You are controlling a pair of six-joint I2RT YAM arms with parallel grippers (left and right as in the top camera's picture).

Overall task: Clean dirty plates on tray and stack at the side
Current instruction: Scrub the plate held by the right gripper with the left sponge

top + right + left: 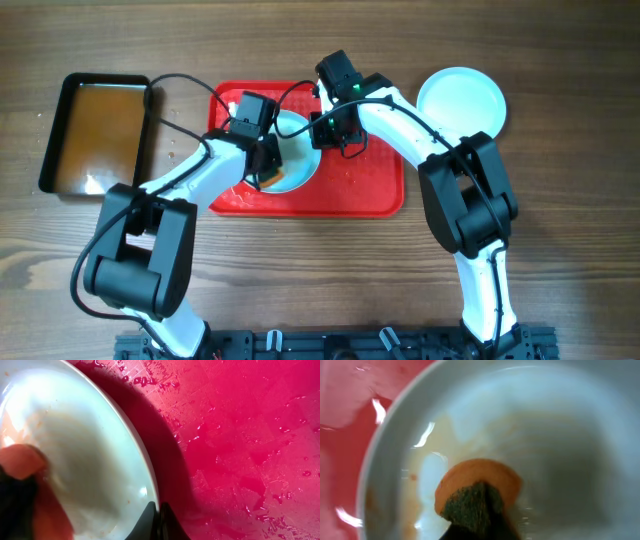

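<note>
One dirty plate (298, 165) lies on the red tray (360, 185), left of its middle. My left gripper (262, 160) is shut on an orange sponge with a green scouring face (480, 480) and presses it onto the plate's wet inside (560, 435), where faint orange streaks remain. My right gripper (325, 130) is shut on the plate's right rim; its fingertips (160, 512) pinch the edge of the plate (90, 450). The sponge also shows at the left edge of the right wrist view (20, 460). A white plate (462, 100) sits on the table to the right of the tray.
A black rectangular pan (50, 150) of brownish water stands left of the tray. The tray surface (240, 435) is wet with droplets. Cables loop from both wrists back to their own arms. The table is wooden.
</note>
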